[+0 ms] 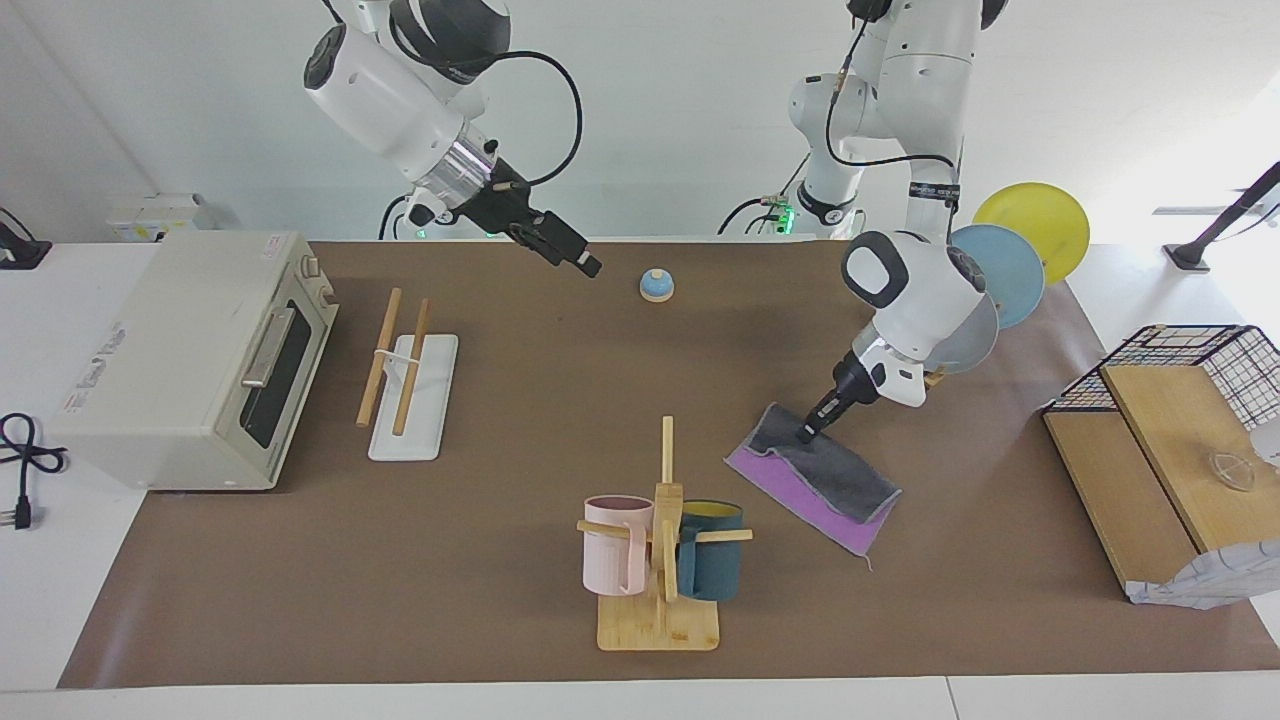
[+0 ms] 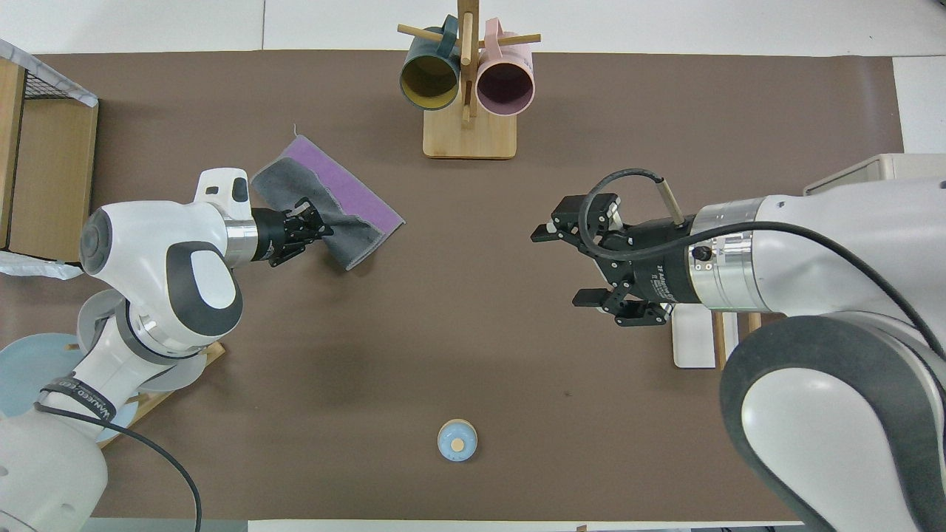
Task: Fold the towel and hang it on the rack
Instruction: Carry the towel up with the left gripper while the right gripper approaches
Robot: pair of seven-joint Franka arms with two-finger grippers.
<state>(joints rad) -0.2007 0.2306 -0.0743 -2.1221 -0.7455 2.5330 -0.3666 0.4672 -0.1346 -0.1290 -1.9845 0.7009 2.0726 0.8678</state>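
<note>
The towel (image 1: 815, 478) lies on the brown mat toward the left arm's end of the table, folded so that a dark grey flap covers most of the purple face; a purple strip shows along its farther edge. It also shows in the overhead view (image 2: 329, 199). My left gripper (image 1: 806, 434) is down on the grey flap with its fingers together on the cloth, also in the overhead view (image 2: 324, 224). The rack (image 1: 405, 375), two wooden rods on a white base, stands beside the toaster oven; in the overhead view only a bit of its base (image 2: 691, 336) shows under my right arm. My right gripper (image 1: 572, 252) is open in the air, over the mat between rack and bell (image 2: 565, 266).
A toaster oven (image 1: 190, 360) stands at the right arm's end. A bamboo mug tree (image 1: 660, 560) with two mugs stands farther from the robots than the towel. A small blue bell (image 1: 656, 286) sits near the robots. A plate stand with plates (image 1: 1000, 270) and a wire-and-wood crate (image 1: 1170, 440) are at the left arm's end.
</note>
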